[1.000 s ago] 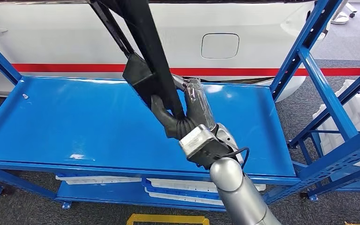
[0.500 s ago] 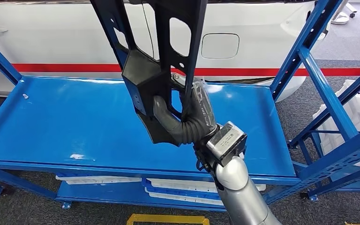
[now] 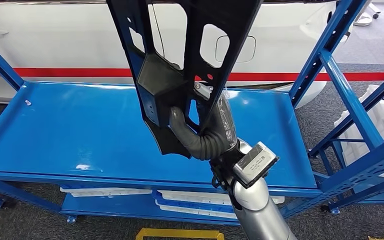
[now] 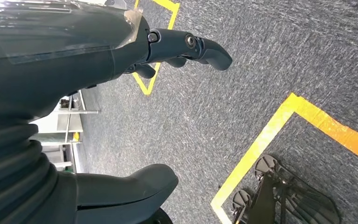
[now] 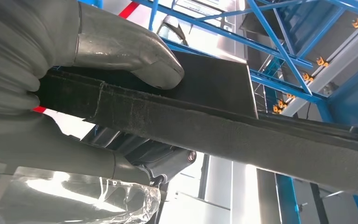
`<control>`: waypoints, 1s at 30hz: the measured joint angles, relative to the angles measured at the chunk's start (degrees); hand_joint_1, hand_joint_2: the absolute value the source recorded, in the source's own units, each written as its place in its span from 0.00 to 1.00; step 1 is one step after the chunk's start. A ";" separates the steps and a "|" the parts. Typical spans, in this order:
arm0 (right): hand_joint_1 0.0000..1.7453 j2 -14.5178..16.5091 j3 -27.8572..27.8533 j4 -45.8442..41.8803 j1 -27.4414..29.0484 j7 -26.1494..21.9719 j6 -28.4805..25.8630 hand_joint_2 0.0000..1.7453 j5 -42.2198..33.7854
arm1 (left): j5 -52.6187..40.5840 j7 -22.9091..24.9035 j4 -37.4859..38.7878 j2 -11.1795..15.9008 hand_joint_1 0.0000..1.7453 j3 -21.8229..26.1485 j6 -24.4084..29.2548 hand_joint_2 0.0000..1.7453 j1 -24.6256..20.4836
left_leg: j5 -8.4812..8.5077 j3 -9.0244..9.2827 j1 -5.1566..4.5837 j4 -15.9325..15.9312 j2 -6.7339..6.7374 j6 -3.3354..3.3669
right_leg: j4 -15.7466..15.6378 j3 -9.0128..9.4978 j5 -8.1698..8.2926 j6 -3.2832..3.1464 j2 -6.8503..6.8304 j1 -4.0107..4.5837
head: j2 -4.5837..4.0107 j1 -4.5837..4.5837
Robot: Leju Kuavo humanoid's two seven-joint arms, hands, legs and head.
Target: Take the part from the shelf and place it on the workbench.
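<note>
Gripping the part [image 3: 180, 60], the right hand [image 3: 207, 132] has thumb and fingers wrapped round one of its bars near the lower end, holding it up above the shelf [image 3: 70, 125], clear of the blue deck. Part is a long black plastic frame with cut-out openings, standing steeply and tilted, upper end running out of the top of the head view, lower tip hanging over the middle of the deck. In the right wrist view the thumb [image 5: 130, 51] presses on one face of the part's dark edge [image 5: 261, 140] and the fingers sit on the other side, so the hold is a firm clamp. Right forearm comes in from the near right. Left hand [image 4: 121, 51] hangs over grey carpet with yellow floor tape [image 4: 270, 135]; fingers spread apart from the thumb, holding nothing. Behind the shelf, far side, a white car body [image 3: 280, 50] with a red stripe and a fuel flap. White trays [image 3: 110, 191] lie on the lower shelf level; more blue racking on the right.
</note>
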 joint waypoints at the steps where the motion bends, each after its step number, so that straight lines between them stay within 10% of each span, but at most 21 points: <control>1: 1.00 -0.15 0.01 -0.12 0.08 -0.17 -0.11 1.00 -0.02 | 0.01 0.00 0.00 -0.01 0.00 0.01 -0.20 1.00 -0.01 | 0.39 0.21 0.19 -0.47 0.14 0.24 | 1.36 -0.57 -0.90 0.03 -0.05 0.04 | 0.00 0.03; 6: 1.00 -1.42 0.06 -0.24 1.26 -0.56 -0.26 1.00 -0.10 | 0.00 0.00 0.00 -0.03 0.00 0.14 -0.61 1.00 0.00 | 0.90 0.09 0.64 -0.95 0.67 0.30 | 14.74 -6.06 -6.66 0.78 -0.23 -0.99 | 0.00 0.13; 9: 1.00 -1.82 0.07 -0.25 1.48 -0.57 -0.26 1.00 -0.10 | 0.01 -0.01 -0.01 -0.06 0.00 0.21 -0.66 1.00 -0.01 | 1.04 -0.20 1.25 -0.62 0.75 -0.65 | 5.89 -1.12 -3.12 3.21 -0.56 -2.09 | 0.00 0.14; 11: 1.00 -1.94 0.10 -0.27 1.51 -0.61 -0.27 1.00 -0.10 | 0.01 -0.01 -0.01 0.02 0.00 0.24 -0.66 1.00 -0.02 | 1.10 -0.55 1.37 -0.16 0.64 -1.66 | 0.59 1.93 -1.37 3.54 -0.26 -2.13 | 0.00 0.16; 15: 1.00 -2.05 0.12 -0.36 1.59 -1.07 -0.34 1.00 -0.23 | -0.01 0.00 0.01 -0.02 0.00 0.26 -0.69 1.00 0.01 | 1.25 -1.15 1.67 0.36 0.40 -3.29 | 0.19 1.49 -0.76 1.53 0.26 -1.97 | 0.00 0.08; 21: 1.00 -2.24 0.12 -0.45 1.81 -1.73 0.26 1.00 -0.86 | -0.28 0.00 0.02 -0.06 0.00 0.29 -0.45 1.00 -0.03 | -9.20 -6.19 2.00 16.00 0.07 -3.63 | 0.20 -1.03 1.38 -1.00 0.13 -0.93 | 0.00 0.04; 26: 1.00 -2.38 0.12 -0.45 1.72 -2.23 0.91 1.00 -0.88 | -0.42 0.00 0.02 -0.27 0.00 0.27 -0.34 1.00 -0.50 | -4.94 3.90 1.22 2.82 0.08 -1.89 | 0.20 -2.46 2.95 -0.53 0.10 -0.17 | 0.00 0.08; 30: 1.00 -2.63 0.17 -0.45 1.66 -2.64 1.08 1.00 -0.62 | -0.53 0.00 0.04 -0.33 0.00 0.27 -0.37 1.00 -0.68 | -3.83 4.70 0.27 -0.06 0.26 -0.98 | 0.20 -2.87 3.84 1.03 -0.21 -0.55 | 0.00 0.08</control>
